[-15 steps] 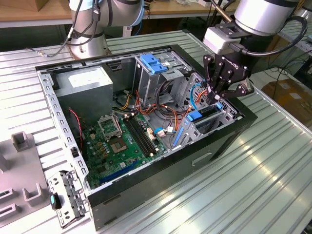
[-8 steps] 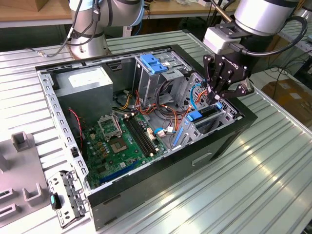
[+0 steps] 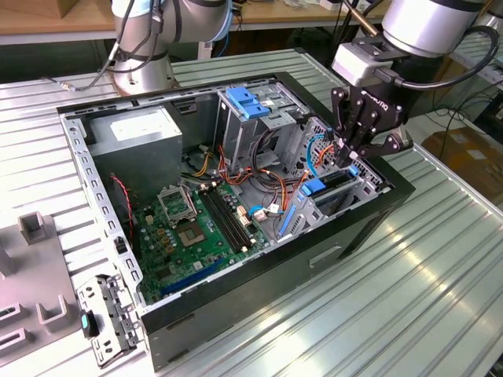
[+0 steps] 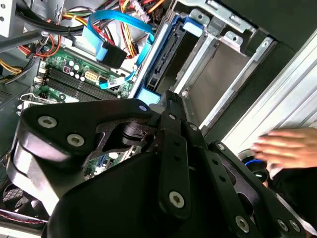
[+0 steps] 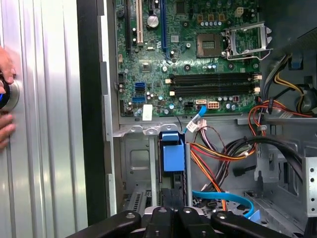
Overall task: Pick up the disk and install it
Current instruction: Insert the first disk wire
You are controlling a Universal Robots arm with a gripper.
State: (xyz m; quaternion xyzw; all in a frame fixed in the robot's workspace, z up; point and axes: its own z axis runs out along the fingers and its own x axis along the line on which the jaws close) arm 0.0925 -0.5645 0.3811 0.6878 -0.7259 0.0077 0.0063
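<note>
Black gripper (image 4: 167,99) links loomed in the foreground of both wrist views, the fingers shut together near the end of the disk (image 4: 166,52). The disk stood on edge in a slot of the grey drive cage (image 4: 223,74) inside an open computer case (image 3: 314,259). Its blue carrier frame ran along the exposed edge, and in the first wrist view a blue tab marked the end farthest from the gripper. Seen from the exterior view, the arm hung over the end of the case at the exterior view's right, with the gripper pointing down into the cage. Just beside the cage lay the green motherboard (image 5: 163,64), and a flat blue cable (image 4: 124,22) curled near the disk among orange, red and yellow wires. A blue caddy (image 3: 247,102) sat on top of a second grey cage deeper in the case, well apart from the gripper. The case lay on its side on a ribbed metal table (image 3: 424,298). On that table, outside the case's black wall, a person's hand (image 4: 287,148) rested at a round silver object (image 5: 9,94).
</note>
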